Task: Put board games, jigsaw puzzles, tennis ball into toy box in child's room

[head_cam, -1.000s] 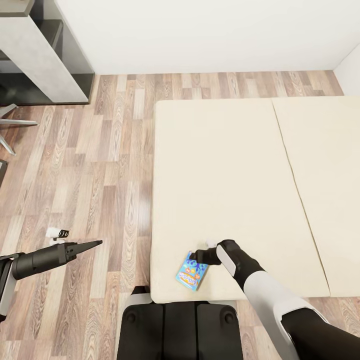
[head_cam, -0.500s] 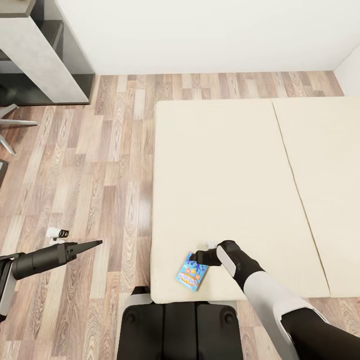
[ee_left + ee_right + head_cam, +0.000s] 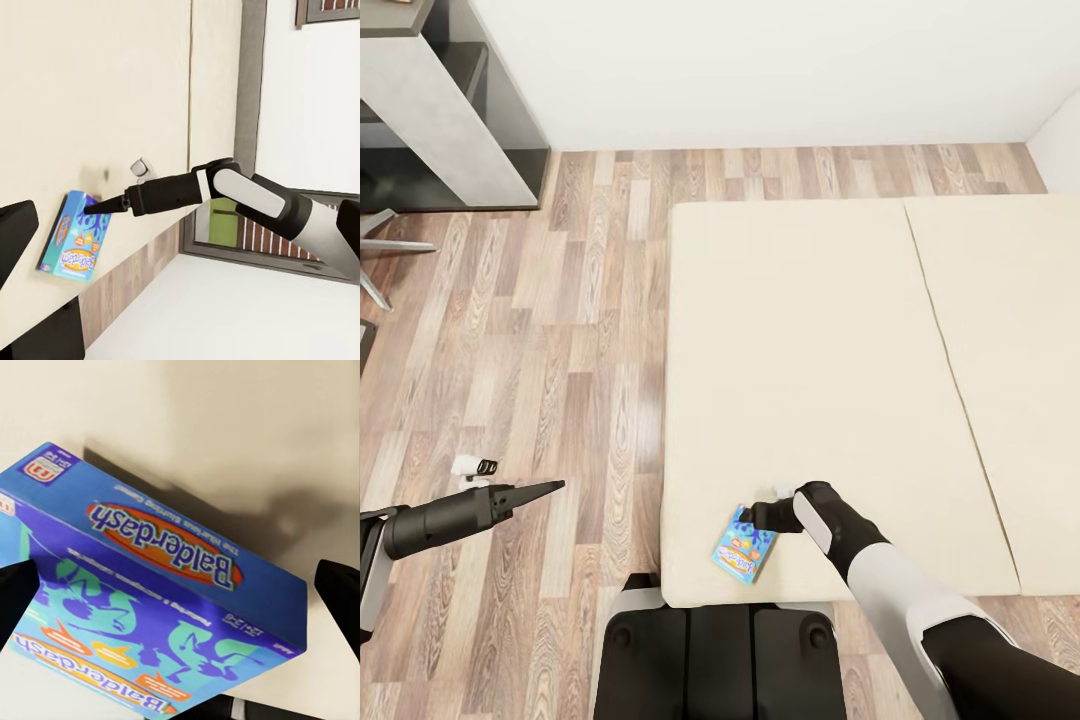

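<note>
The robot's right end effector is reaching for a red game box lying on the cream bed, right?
Almost. The flat rectangular game box is blue, not red; the right wrist view shows its blue cover with purple lettering on an orange oval. The rest holds: the right end effector is reaching for it, and it lies on the cream mattress of the bed, near its front edge.

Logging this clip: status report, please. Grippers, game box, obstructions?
Right gripper open, fingers straddling the blue flat Balderdash board game box on the cream mattress bed, near its edge. Left gripper over the wood-plank floor, state unclear. Nothing blocking.
</note>
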Controlling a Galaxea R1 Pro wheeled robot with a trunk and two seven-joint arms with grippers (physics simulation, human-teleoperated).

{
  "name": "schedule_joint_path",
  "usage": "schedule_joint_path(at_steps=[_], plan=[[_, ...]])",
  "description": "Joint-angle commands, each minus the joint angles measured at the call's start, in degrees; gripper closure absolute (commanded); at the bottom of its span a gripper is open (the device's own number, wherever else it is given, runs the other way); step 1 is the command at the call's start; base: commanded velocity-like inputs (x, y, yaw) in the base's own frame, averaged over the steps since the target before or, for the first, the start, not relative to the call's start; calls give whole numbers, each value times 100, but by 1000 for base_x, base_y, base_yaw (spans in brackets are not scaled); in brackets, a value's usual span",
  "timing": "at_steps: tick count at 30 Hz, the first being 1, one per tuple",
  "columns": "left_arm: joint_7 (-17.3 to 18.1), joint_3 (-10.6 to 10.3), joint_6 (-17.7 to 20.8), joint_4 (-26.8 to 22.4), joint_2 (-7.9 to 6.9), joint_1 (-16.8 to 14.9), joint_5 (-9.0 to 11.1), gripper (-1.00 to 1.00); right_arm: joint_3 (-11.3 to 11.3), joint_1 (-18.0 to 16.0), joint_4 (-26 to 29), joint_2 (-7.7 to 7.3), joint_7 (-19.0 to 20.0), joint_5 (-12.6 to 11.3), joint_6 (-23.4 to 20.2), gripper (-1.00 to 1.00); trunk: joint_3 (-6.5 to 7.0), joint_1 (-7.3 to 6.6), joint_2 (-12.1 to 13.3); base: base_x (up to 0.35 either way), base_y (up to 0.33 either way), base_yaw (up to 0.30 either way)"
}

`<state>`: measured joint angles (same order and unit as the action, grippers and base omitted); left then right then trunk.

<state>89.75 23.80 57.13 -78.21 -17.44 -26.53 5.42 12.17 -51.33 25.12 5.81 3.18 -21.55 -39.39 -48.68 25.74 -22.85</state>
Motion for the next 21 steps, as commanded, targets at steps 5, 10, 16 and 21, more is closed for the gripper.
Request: schedule_joint_path(at_steps=[5, 10, 16, 21], plan=[[25, 2, 61, -2, -3, -1, -6, -100, 22, 0, 2, -2, 21, 158, -16, -100, -6, 4, -7, 0, 0, 0], [25, 2, 61, -2, -2, -1, -6, -100, 22, 0, 2, -1, 21, 153, -16, -100, -4, 4, -7, 0, 0, 0], [25, -1, 61, -2, 3, -1, -6, -100, 22, 0, 2, 1, 24, 152, -16, -100, 17, 4, -7, 0, 0, 0], [25, -6, 61, -2, 4, -1, -6, -100, 17, 3, 2, 1, 34, 139, -22, -100, 56, 4, -7, 0, 0, 0]])
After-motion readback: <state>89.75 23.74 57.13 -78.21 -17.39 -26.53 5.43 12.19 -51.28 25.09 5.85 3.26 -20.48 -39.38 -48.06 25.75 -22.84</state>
